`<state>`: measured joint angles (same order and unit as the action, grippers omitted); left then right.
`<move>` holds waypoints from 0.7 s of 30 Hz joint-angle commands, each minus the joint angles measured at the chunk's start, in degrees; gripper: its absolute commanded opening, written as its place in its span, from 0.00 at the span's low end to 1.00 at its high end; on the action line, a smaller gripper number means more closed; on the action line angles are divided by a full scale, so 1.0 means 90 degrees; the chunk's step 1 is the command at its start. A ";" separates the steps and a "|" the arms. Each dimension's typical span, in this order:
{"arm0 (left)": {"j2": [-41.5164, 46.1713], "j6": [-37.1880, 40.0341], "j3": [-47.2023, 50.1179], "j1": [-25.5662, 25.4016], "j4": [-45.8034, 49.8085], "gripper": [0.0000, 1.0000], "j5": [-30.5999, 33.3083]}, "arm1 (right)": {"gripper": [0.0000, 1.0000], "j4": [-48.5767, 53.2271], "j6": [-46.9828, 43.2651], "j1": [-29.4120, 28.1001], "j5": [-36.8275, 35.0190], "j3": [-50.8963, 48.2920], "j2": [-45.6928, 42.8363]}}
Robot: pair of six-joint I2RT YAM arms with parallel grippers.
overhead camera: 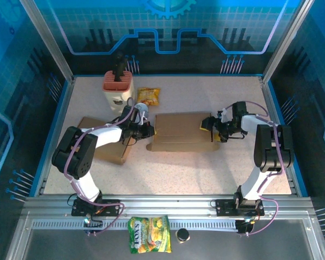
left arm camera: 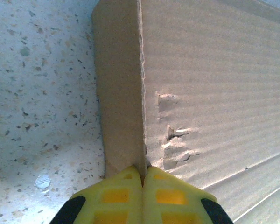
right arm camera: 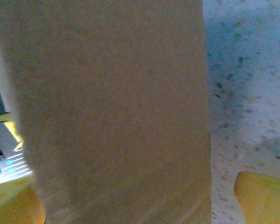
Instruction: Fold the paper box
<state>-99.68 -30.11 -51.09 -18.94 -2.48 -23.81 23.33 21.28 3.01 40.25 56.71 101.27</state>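
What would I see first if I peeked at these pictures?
Probably the flat brown cardboard box in the middle of the speckled table, with a robot arm at each end. The left gripper pinches its left edge with yellow fingers, while the right gripper stands open around the right end. A yellow snack bag lies behind.

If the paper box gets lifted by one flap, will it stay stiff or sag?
Probably fairly stiff across its panels: the paper box shows corrugated ribbing. It will likely hinge at creases, as the flap at the left fingers stands folded. The dents suggest it crushes easily.
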 commanded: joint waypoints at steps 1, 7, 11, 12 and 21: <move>-0.0150 0.0092 0.0267 0.0160 0.0562 0.00 0.0271 | 1.00 -0.0352 0.0145 -0.0093 0.0541 -0.0149 -0.0113; -0.0206 0.0142 0.0171 0.0194 0.0619 0.00 0.0238 | 0.91 -0.1188 0.0815 -0.0180 0.1160 -0.0468 -0.0264; -0.0123 0.0189 0.0110 0.0190 0.0597 0.00 0.0214 | 0.82 -0.1372 0.1290 -0.0391 0.1175 -0.0465 -0.0452; -0.0053 0.0196 0.0083 0.0190 0.0599 0.03 0.0214 | 0.79 -0.1376 0.1424 -0.0433 0.1147 -0.0456 -0.0479; 0.1440 0.0920 -0.0085 0.0012 0.1084 0.50 0.1318 | 0.54 -0.0724 0.2498 -0.0430 0.0875 -0.0271 -0.0912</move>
<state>-92.40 -25.85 -51.09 -18.20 4.03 -17.63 13.13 39.22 -0.80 48.64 52.88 94.96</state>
